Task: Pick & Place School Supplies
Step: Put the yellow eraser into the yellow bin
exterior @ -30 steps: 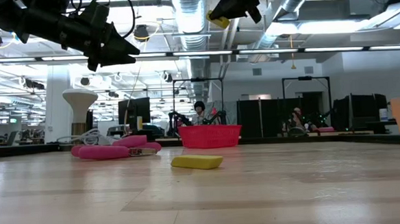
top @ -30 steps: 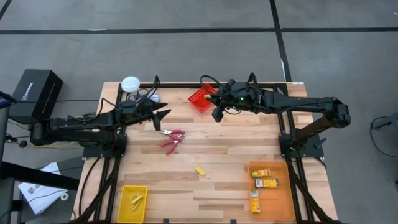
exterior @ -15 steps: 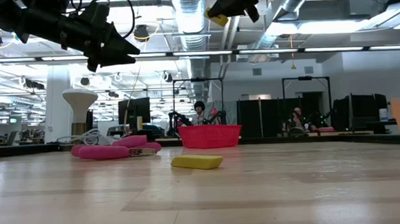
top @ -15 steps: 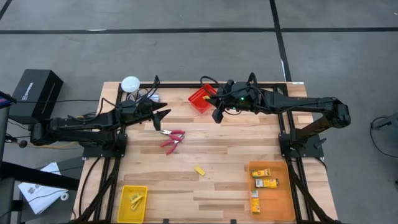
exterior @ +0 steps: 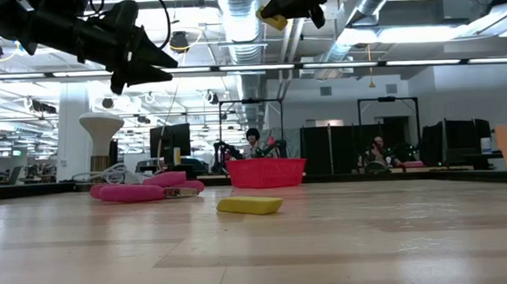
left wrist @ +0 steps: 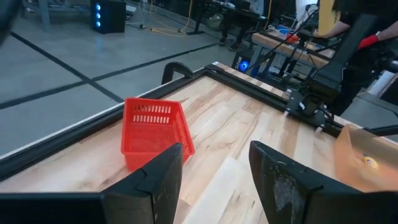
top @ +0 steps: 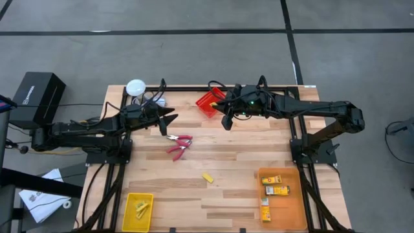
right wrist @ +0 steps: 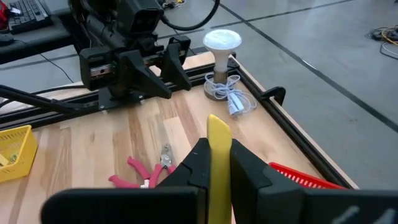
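Note:
My right gripper (top: pixel 226 121) hangs high over the table beside the red bin (top: pixel 209 103), shut on a small yellow piece (right wrist: pixel 219 140), which also shows in the low view (exterior: pixel 273 21). My left gripper (top: pixel 171 118) is open in the air just beyond the red-handled pliers (top: pixel 179 144), which lie flat on the wood. Its fingers (left wrist: pixel 155 180) hold nothing. A second yellow piece (top: pixel 207 177) lies flat near the middle of the table. Small yellow-orange boxes (top: pixel 275 189) lie in the orange bin (top: pixel 294 210). My right gripper pinches the yellow piece between its two fingers (right wrist: pixel 193 165). The piece stands on edge, and its far end (right wrist: pixel 219 124) sticks out past the fingertips. The fingers come from the table's right side, slanting slightly down. The piece is lifted well clear of the table.
A yellow bin (top: pixel 129 217) with several yellow pieces sits at the near left corner. A white round object with a cable (top: pixel 136 87) stands at the far left corner. Black frame rails run along the table's edges. Bare wood lies between the pliers and the bins.
My right gripper has turned its wrist a little, and the held yellow piece has shifted slightly with it. My left gripper has stayed in place and open.

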You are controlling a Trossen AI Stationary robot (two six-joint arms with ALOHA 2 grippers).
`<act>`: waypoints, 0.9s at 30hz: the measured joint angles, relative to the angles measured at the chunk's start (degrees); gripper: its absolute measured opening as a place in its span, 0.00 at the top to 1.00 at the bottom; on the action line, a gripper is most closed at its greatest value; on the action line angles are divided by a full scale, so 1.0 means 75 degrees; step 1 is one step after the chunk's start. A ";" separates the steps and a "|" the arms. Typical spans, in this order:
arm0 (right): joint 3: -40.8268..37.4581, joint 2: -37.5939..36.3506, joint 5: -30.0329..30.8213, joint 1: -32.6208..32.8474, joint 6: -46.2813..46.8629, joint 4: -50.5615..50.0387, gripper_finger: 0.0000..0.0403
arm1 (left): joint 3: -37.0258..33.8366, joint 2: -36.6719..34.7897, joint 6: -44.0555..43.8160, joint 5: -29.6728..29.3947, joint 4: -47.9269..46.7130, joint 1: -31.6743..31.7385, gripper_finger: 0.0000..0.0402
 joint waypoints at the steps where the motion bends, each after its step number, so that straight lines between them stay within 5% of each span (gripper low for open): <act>1: 0.0000 0.0000 -0.0008 -0.0004 0.0002 0.0012 0.95 | 0.0000 0.0000 -0.0048 -0.0003 0.0000 0.0000 0.55; 27: 0.0000 0.0000 -0.0201 -0.0186 0.0279 0.0449 0.95 | 0.0000 0.0000 -0.0108 -0.0008 -0.0003 0.0002 0.55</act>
